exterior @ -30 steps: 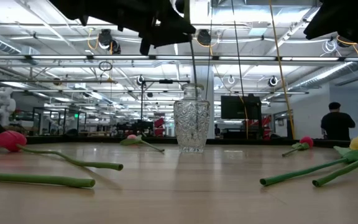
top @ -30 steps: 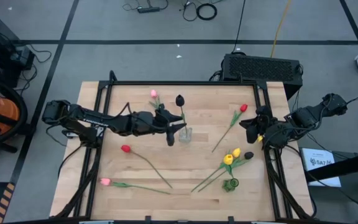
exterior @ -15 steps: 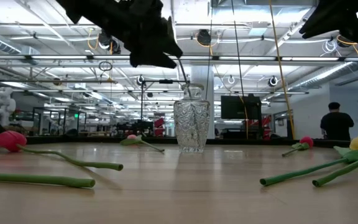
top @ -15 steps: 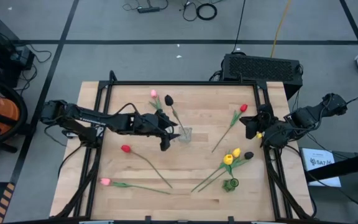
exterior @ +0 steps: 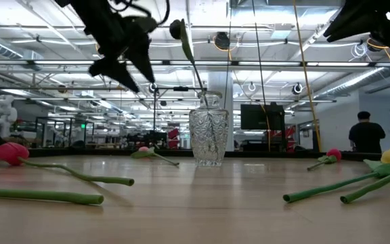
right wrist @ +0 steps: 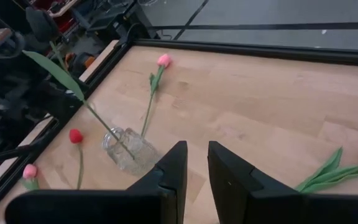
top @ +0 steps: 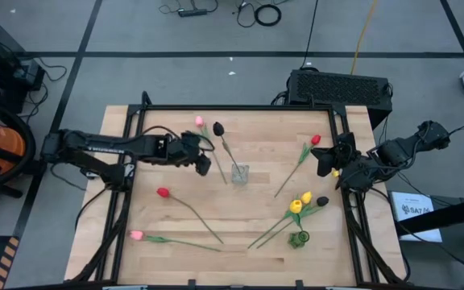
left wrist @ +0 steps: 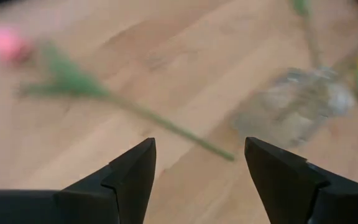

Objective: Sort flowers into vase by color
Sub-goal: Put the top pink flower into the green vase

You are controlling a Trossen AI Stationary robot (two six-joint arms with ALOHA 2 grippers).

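a glass vase (top: 238, 173) stands at the centre of the high view and holds one black tulip (top: 218, 129), its stem leaning up and left out of the mouth. the left gripper (top: 203, 165) hangs just left of the vase with fingers spread and empty, while the right gripper (top: 325, 163) waits at the right edge, fingers nearly together around nothing. the other tulips lie on the table (top: 264, 129): pink (top: 199, 121) above the left gripper, red (top: 162, 192) and pink (top: 136, 235) lower left, red (top: 316, 139) upper right, yellow (top: 300, 201) and black (top: 322, 200) lower right.
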